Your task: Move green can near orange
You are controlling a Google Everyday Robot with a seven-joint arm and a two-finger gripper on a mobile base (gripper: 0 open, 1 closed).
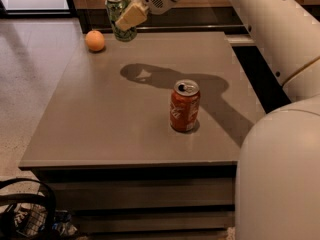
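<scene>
My gripper (125, 18) is shut on the green can (118, 9), a light-green soda can with a silver top. It holds the can upright in the air above the table's far left part. The orange (95, 40) sits on the table near the far left corner, to the left of and below the held can. The can's shadow falls on the table behind the middle.
A red-orange soda can (184, 106) stands upright right of the table's middle. The grey table (100, 129) has its front edge near me and open floor to its left. A dark bag (22, 216) lies on the floor at the lower left. My white arm fills the right side.
</scene>
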